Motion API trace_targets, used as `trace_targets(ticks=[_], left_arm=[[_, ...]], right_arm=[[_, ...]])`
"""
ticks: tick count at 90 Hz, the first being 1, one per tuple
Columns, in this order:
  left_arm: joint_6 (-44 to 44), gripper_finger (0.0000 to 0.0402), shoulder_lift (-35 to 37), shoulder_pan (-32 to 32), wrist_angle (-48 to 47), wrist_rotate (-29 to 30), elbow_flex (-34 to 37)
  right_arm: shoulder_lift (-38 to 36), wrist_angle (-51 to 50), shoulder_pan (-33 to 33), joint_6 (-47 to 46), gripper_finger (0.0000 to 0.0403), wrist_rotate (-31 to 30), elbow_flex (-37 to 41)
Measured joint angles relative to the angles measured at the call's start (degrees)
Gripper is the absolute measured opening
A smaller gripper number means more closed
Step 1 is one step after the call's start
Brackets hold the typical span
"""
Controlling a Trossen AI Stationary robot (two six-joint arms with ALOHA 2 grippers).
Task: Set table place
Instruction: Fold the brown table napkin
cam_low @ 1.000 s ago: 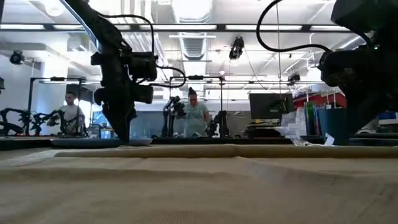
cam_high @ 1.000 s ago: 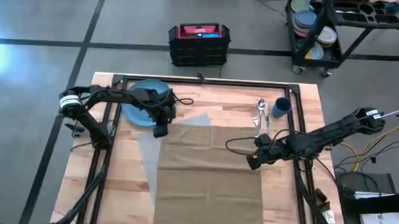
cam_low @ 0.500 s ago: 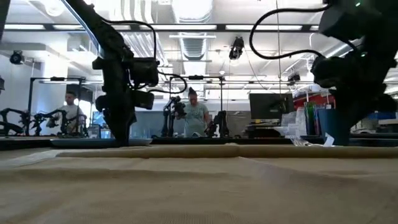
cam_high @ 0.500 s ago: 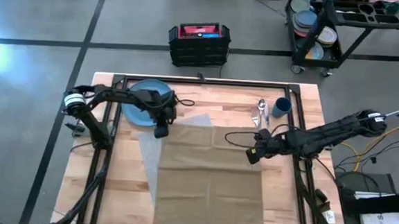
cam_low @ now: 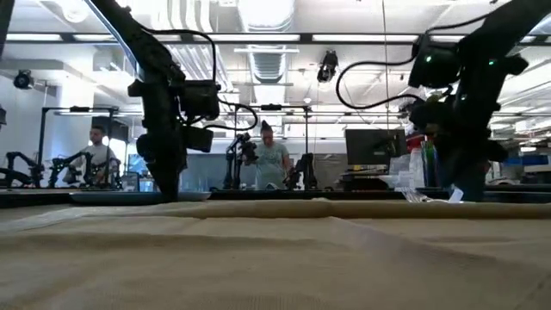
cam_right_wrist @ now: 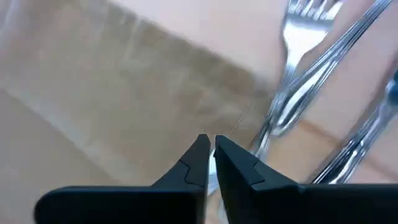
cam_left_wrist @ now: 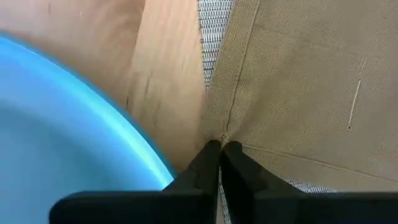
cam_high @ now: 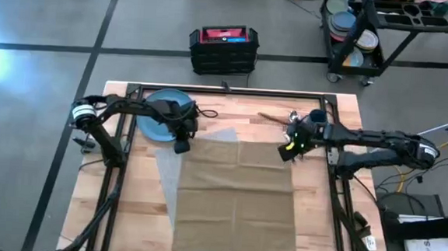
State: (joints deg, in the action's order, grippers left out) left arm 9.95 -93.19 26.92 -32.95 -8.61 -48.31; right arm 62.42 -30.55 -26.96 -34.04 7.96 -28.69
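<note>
Currently left tool (cam_high: pixel 181 146) is pinching the napkin (cam_high: pixel 235 192) corner beside the plate (cam_high: pixel 162 110); right tool (cam_high: pixel 286 150) is hovering clenched, empty, by the fork (cam_right_wrist: pixel 305 37).

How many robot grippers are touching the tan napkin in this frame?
2. The left gripper pinches the tan napkin at its far corner beside the blue plate; the right gripper is at the opposite far corner, near the silverware.

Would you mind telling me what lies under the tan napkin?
The grey placemat lies under the tan napkin, showing only along one side, a far corner and part of the near edge. The rest is covered, so anything else beneath is hidden.
</note>
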Motion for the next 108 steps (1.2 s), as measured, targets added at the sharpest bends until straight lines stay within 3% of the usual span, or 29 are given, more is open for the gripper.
trace_targets(ticks=[9,25,42,69,108], left_arm=[[-0.04,0.0000,0.00,0.00,0.00,-0.06,0.00],[-0.04,0.0000,-0.02,0.00,0.02,-0.25,0.02],[-0.17,0.0000,-0.02,-0.02,0.09,-0.32,0.04],[-1.25,0.0000,-0.02,-0.02,0.09,-0.41,0.04],[-1.45,0.0000,-0.02,-0.02,0.01,-0.49,0.04]], right_arm=[[0.56,2.91,-3.55,4.17,0.0067,4.43,-0.07],[3.99,3.00,-5.82,7.51,0.0128,4.47,-0.07],[9.49,3.88,-5.84,10.12,0.0163,3.94,-1.16],[15.03,4.60,-5.91,14.68,0.0168,0.82,-7.85],[20.55,2.39,-6.15,17.52,0.0160,2.46,-8.10]])
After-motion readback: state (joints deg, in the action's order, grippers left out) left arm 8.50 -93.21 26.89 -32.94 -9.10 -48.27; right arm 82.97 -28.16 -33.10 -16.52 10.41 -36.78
